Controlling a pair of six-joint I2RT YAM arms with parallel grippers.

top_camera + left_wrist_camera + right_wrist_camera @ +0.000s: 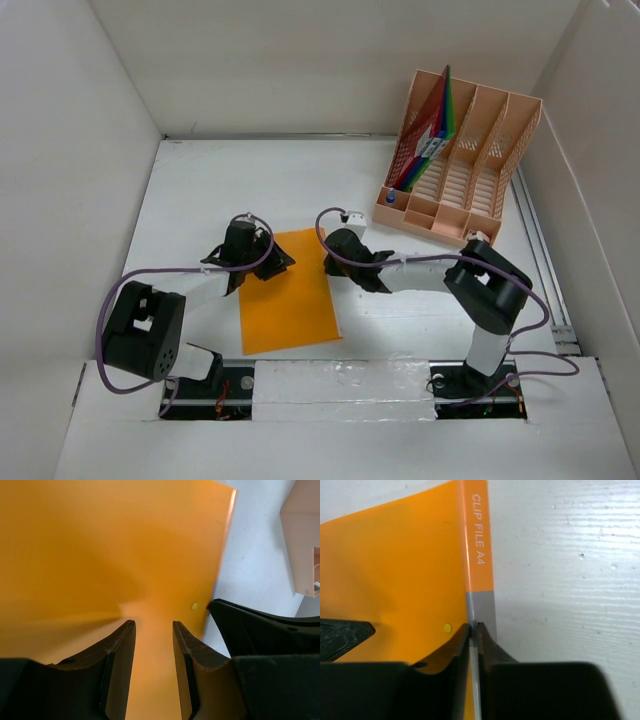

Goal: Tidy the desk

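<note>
Both arms are down at the middle of the desk (200, 195), the big white tabletop boxed in by white panels on three sides. All the action is on the orange clip file (288, 295), which lies flat just ahead of the arm bases. The right gripper (474, 626) is at the file's right-hand long edge. Its two fingers are pinched tight on the thin spine strip, right at the grey band beside the white "CLIP FILE A4" lettering, clamped on the file with no gap to be seen. The left gripper (153, 625) sits over the far left part of the cover with its fingers parted, orange showing plainly between them, holding nothing. Whether its tips touch the cover I cannot tell. The two grippers are near each other across the file's far end. Off in the far right corner stands the peach file rack (470, 170), well apart from the orange file, with a sheaf of coloured folders (437, 120) leaning in its leftmost slot.
</note>
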